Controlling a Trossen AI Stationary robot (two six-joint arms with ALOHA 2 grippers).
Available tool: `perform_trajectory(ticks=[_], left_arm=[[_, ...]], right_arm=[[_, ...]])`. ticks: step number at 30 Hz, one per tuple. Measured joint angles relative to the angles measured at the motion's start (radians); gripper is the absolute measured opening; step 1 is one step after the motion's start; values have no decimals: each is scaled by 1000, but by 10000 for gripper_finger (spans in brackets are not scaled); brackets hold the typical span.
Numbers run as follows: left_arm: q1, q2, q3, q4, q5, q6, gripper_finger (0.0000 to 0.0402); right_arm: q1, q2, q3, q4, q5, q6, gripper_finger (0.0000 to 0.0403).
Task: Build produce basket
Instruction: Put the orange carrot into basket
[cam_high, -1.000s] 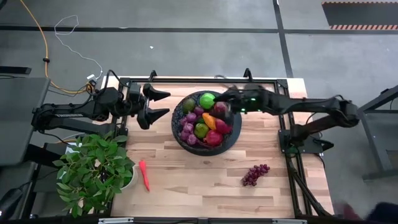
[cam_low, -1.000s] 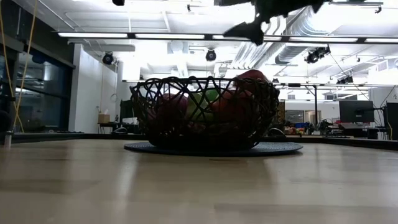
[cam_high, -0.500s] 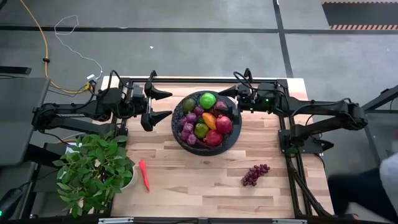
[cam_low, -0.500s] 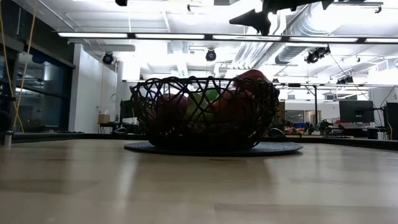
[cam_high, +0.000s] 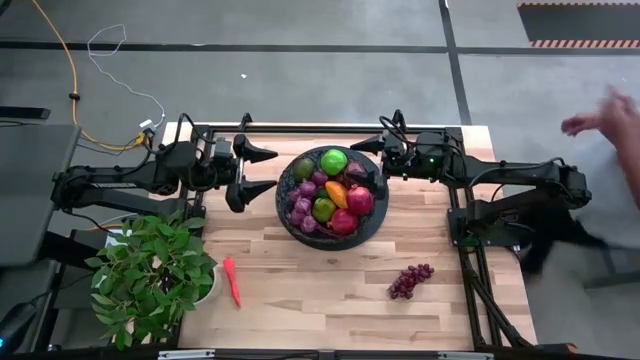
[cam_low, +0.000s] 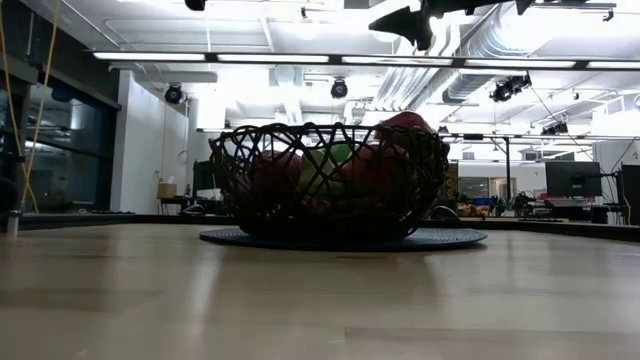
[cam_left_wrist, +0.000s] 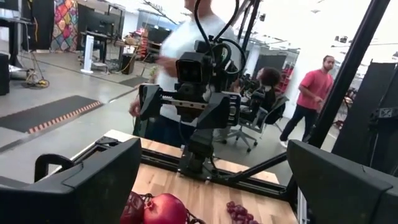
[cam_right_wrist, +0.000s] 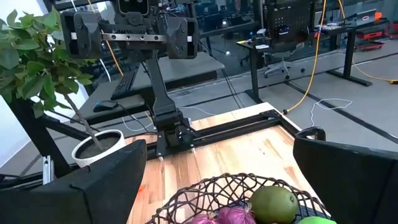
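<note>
The black mesh basket (cam_high: 332, 196) stands at the table's middle on a dark round mat. It holds produce: green fruits (cam_high: 334, 160), red fruits (cam_high: 358, 201), purple onions (cam_high: 302, 205) and an orange piece (cam_high: 336, 193). A purple grape bunch (cam_high: 410, 281) lies loose on the wood at the near right. A slim red-orange pepper (cam_high: 232, 281) lies at the near left. My left gripper (cam_high: 268, 167) hangs open, level, just left of the basket. My right gripper (cam_high: 362, 163) hangs open, level, over the basket's far right rim, high above it (cam_low: 405, 22).
A leafy potted plant (cam_high: 150, 275) stands at the table's near left corner, beside the pepper. A person's arm (cam_high: 600, 115) reaches in beyond the table's right side, and people move in the room behind (cam_left_wrist: 314, 93). Bare wood lies along the near edge.
My right gripper has drawn back from over the basket's fruit toward the table's right edge and has risen, staying open with nothing in it. The produce in the basket has kept still. A person's arm has come into view at the right.
</note>
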Motion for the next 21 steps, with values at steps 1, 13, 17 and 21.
perform_trajectory(ticks=[1,13,17,21], left_arm=[[0,1,0,0,0,-10,388],[-14,273,281,-816,241,-4,388],[-77,352,324,-1074,300,130,388],[-156,430,316,-1225,296,307,388]], right_arm=[[0,0,0,0,0,1,385],[0,0,0,-10,0,0,385],[0,0,0,-26,0,0,385],[-1,0,0,-35,0,3,385]])
